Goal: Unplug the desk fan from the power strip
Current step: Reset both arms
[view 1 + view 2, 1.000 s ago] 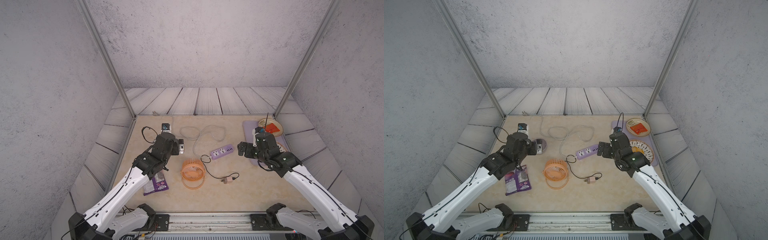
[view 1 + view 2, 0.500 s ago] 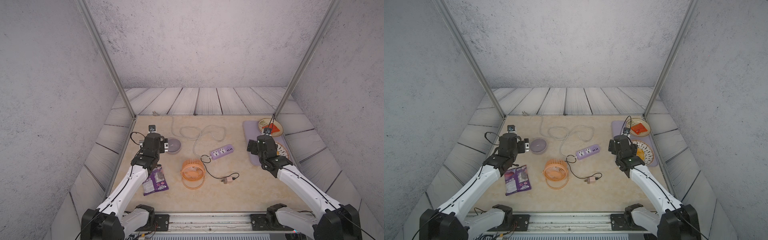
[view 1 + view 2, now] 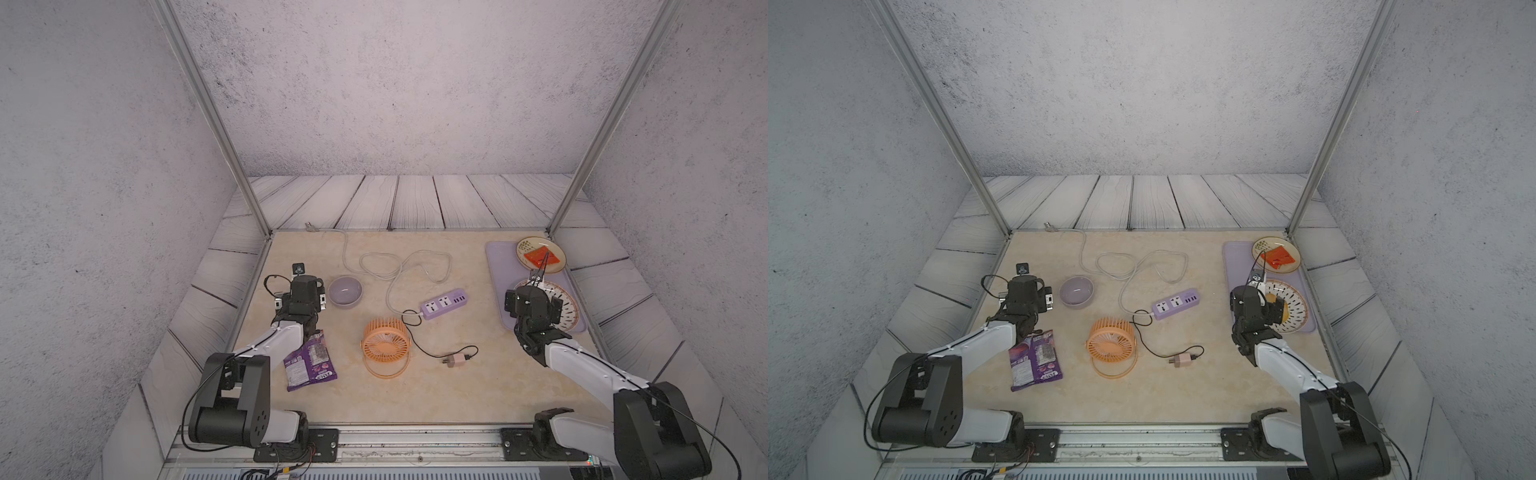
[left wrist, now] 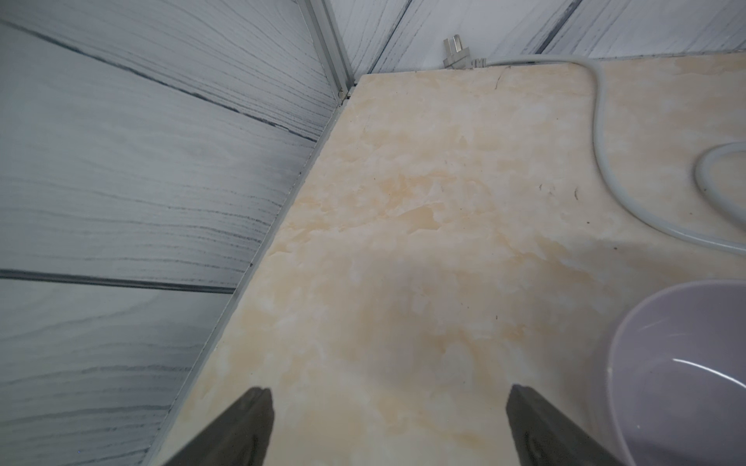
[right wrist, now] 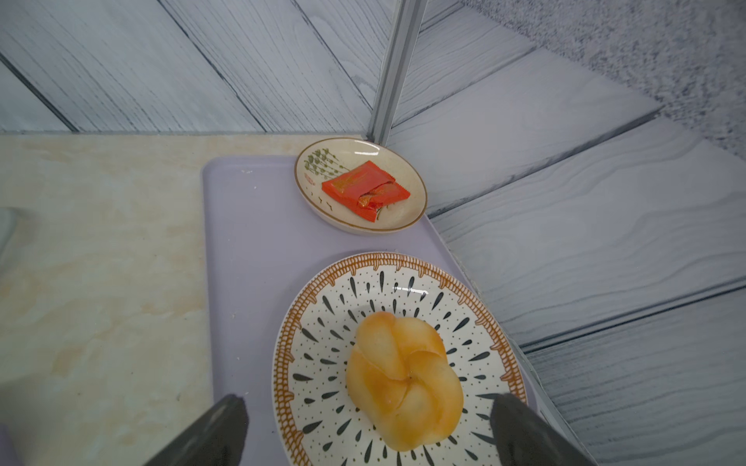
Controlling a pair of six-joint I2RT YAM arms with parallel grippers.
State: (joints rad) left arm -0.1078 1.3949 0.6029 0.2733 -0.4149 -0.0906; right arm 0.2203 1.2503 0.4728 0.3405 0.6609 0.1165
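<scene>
Evidently you were done: the fan sat beside the strip, its plug lying free nearby, so your left gripper and right gripper hung wide open, empty, well clear of it.

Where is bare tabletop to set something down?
Widest: the front strip between the plug block and the front rail. Also bare between the power strip and the tray. Crowded: whitish cable loops behind the strip, desk fan and cord mid-table.
</scene>
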